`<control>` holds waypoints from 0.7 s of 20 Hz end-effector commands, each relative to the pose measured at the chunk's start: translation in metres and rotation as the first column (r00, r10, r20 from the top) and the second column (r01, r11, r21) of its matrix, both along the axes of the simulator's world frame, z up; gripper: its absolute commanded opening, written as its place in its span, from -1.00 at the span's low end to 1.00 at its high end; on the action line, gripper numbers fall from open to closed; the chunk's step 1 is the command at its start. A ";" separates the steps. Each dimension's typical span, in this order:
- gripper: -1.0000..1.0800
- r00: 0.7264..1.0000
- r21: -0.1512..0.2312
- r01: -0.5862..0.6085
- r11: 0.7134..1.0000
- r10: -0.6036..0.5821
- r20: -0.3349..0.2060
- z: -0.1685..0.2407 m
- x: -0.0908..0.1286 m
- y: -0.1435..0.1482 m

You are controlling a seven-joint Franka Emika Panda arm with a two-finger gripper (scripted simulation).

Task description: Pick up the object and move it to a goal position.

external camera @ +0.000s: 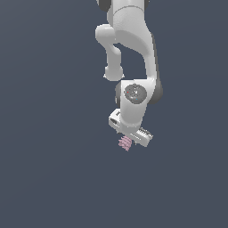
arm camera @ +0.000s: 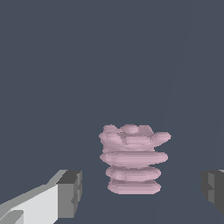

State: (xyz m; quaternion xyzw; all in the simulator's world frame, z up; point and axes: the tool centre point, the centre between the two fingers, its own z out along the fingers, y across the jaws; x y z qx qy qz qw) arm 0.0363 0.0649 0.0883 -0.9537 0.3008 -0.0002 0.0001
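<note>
The object (arm camera: pixel 133 162) is a tiny pale pink lumpy thing with darker ribbed stripes. In the wrist view it stands between my two fingers, with a gap on each side. My white gripper (arm camera: pixel 140 191) is open around it; one dark fingertip (arm camera: pixel 71 192) and the other (arm camera: pixel 213 190) are both apart from it. In the exterior view the object (external camera: pixel 124 143) shows just under the white gripper (external camera: pixel 129 139), which hangs tilted over it and hides part of it. Whether the object rests on the floor cannot be told.
A plain dark blue-grey surface (external camera: pixel 49 178) fills both views. The white arm (external camera: pixel 133 53) comes down from the top of the exterior view. No other objects show.
</note>
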 end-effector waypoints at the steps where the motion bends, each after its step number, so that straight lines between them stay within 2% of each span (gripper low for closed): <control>1: 0.92 1.000 0.000 0.001 1.000 -0.001 -0.001 -0.007 0.000 0.000; 8: 0.92 1.000 0.000 0.004 1.000 -0.004 -0.001 -0.042 -0.001 0.000; 13: 0.92 1.000 0.000 0.004 1.000 -0.004 -0.001 -0.047 0.000 0.000; 14: -1.00 1.000 0.000 0.004 1.000 -0.004 -0.001 -0.047 0.000 0.000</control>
